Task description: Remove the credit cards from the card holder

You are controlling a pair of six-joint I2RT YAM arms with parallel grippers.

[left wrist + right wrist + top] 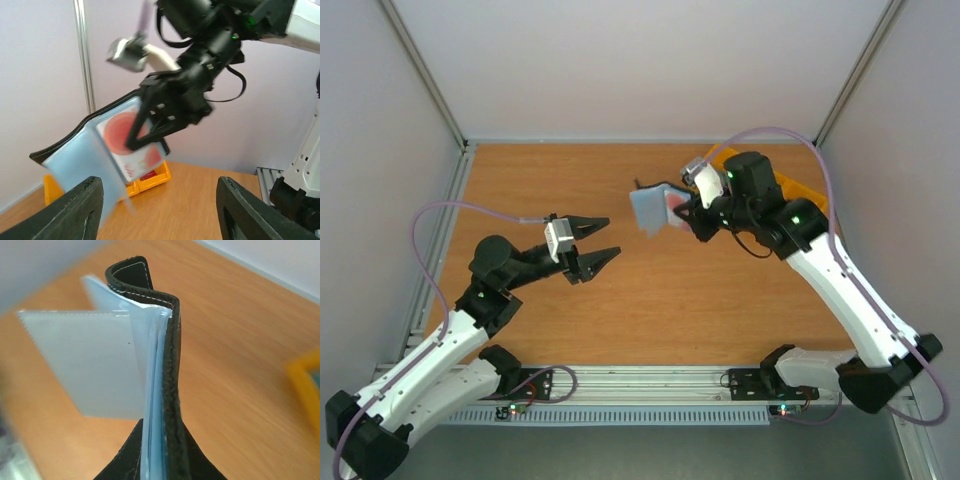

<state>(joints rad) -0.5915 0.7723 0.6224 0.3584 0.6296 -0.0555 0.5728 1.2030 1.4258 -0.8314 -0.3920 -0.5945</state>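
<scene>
Wooden table (650, 300); right pincer (686, 212) pinching card holder (648, 208) aloft, red card (131, 142) inside; left pincer (610, 238) spread.

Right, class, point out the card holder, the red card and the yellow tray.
card holder (648, 210): top external view, its pale open flap.
red card (114, 134): left wrist view, the red circle on its face.
yellow tray (300, 385): right wrist view, its blurred rim.

Pale blue card holder (648, 208), black-edged; red-and-white card (116, 135); yellow tray (150, 180).
</scene>
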